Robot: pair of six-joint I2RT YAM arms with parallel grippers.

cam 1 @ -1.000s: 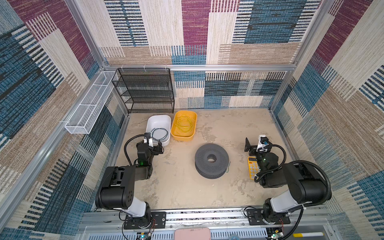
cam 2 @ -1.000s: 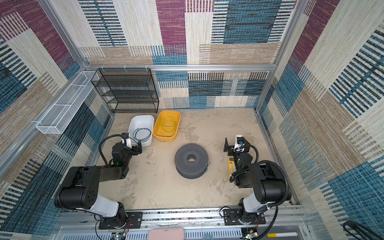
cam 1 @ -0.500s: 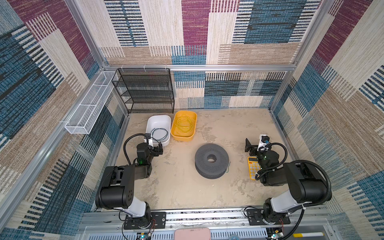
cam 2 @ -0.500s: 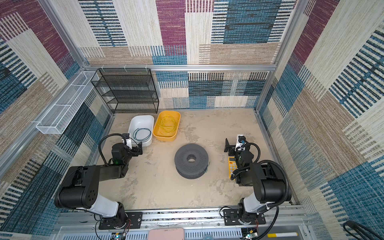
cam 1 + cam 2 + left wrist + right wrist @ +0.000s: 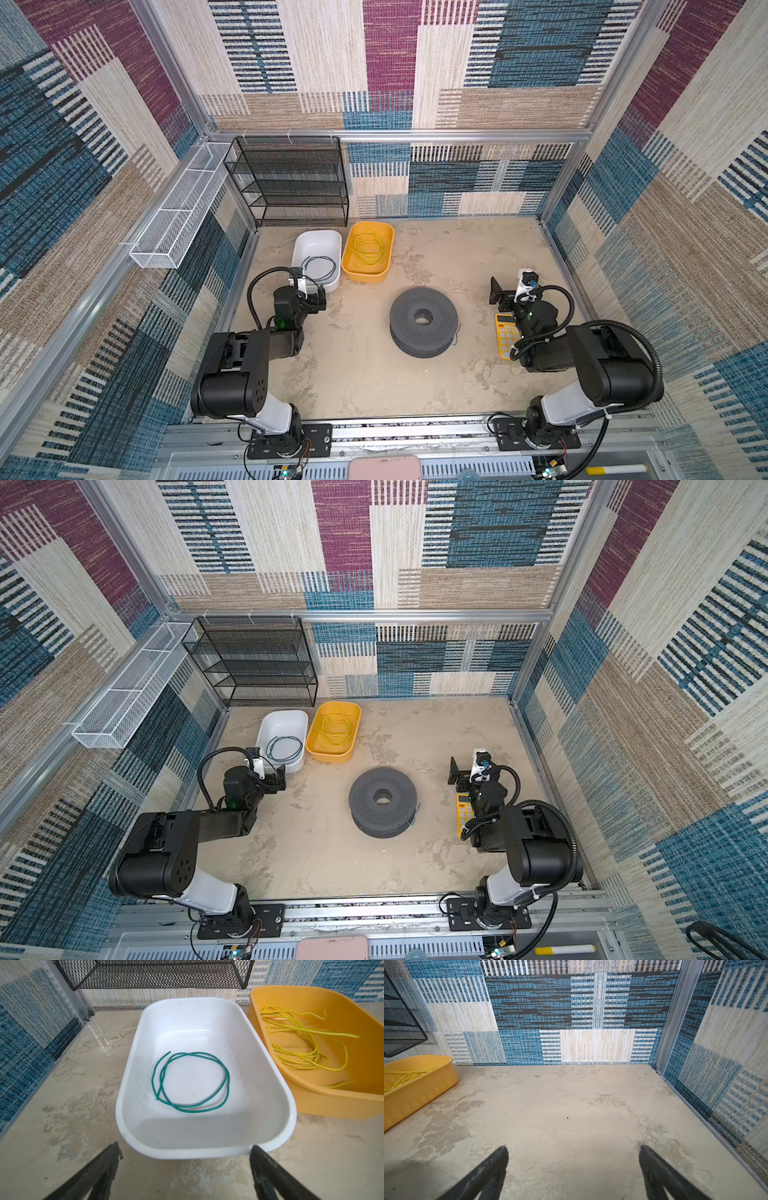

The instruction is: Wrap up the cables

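The thin teal-green cable [image 5: 190,1082] was coiled inside the white oval plastic tub [image 5: 187,1132] near the far left corner of the table [image 5: 361,374], the yellow cable [image 5: 311,1031] tangled in the yellow plastic tub [image 5: 332,1101] beside it. The left gripper [image 5: 185,1147] was held released, grasping nothing, before the white tub's near rim. The right gripper [image 5: 573,1148], likewise released and empty, was held over the table near its right edge.

Teal-green cable [image 5: 191,1082]: string-thin, two loose round loops, both ends free, flat on the floor of the white tub [image 5: 207,1152], toward its short end nearest the robot. Yellow cable [image 5: 301,1043]: thin, slack uneven tangle across the yellow tub [image 5: 332,1103], ends loose. Dark cable [image 5: 456,336]: only a short curling end shows, at the grey spool [image 5: 422,332] rim.
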